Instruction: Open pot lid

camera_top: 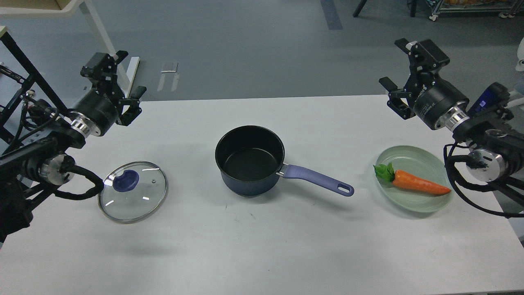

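Left of the open pot (249, 162) lies the lid (133, 191) — partly behind cable (84, 186).

floor (254, 49): grey, smooth | table (262, 246): white, matte | wheeled rack (470, 10): far right corner

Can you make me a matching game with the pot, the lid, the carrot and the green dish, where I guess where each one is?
Things:
1. pot
2. lid
3. carrot
4. green dish

Places:
A. lying in the dish
B. flat on the table, left of the pot
C. middle of the table, uncovered
D. right side of the table

Pairs: 1-C, 2-B, 3-A, 4-D
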You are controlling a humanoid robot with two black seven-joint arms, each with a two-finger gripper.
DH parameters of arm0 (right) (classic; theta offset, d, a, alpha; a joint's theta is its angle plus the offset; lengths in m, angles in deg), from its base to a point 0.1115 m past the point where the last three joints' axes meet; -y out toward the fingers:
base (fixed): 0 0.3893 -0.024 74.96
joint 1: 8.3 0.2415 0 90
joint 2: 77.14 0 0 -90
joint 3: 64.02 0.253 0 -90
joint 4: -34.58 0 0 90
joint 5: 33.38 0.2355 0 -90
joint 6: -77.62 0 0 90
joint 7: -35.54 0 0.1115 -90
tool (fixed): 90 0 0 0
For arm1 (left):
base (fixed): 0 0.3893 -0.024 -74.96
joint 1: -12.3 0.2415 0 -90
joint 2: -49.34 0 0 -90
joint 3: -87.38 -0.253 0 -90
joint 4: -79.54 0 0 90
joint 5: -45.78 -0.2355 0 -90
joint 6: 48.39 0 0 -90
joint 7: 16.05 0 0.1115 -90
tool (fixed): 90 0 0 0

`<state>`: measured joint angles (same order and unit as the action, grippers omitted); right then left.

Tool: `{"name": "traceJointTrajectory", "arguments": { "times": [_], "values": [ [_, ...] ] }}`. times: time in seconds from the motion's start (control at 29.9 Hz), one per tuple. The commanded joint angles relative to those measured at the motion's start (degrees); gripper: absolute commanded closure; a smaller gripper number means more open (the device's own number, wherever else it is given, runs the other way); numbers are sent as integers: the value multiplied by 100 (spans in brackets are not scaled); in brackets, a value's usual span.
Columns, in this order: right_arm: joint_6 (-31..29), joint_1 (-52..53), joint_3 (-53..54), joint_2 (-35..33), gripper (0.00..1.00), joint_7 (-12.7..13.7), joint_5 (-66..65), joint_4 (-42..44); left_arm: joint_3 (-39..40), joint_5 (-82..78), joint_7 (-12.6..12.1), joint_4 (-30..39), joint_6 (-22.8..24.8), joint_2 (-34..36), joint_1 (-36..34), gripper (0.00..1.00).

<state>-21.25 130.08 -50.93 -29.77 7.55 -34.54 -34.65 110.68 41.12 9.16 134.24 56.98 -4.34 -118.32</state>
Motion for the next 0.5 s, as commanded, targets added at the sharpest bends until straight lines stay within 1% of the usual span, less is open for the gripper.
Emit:
{"name": "traceJointTrajectory", "arguments": {
  "times": [0.0, 0.07, 0.2, 0.3, 0.47],
  "values": [
    [-939, -355, 36, 140, 1, -1, 195, 225, 342, 35, -219, -134, 562, -205, 369, 1],
    [-1388, -470, 54, 342, 0, -1, 221, 532, 385, 35, -219, -179, 721, -205, 528, 1],
    [-1898, -593, 54, 509, 0, -1, 598, 841, 798, 44, -219, -196, 984, -249, 712, 1],
    [-1913, -611, 45, 571, 0, -1, 731, 841, 966, 44, -219, -187, 1082, -249, 766, 1],
    [-1913, -620, 54, 641, 0, -1, 687, 833, 1053, 44, -201, -170, 1064, -231, 809, 1]
  ]
}}
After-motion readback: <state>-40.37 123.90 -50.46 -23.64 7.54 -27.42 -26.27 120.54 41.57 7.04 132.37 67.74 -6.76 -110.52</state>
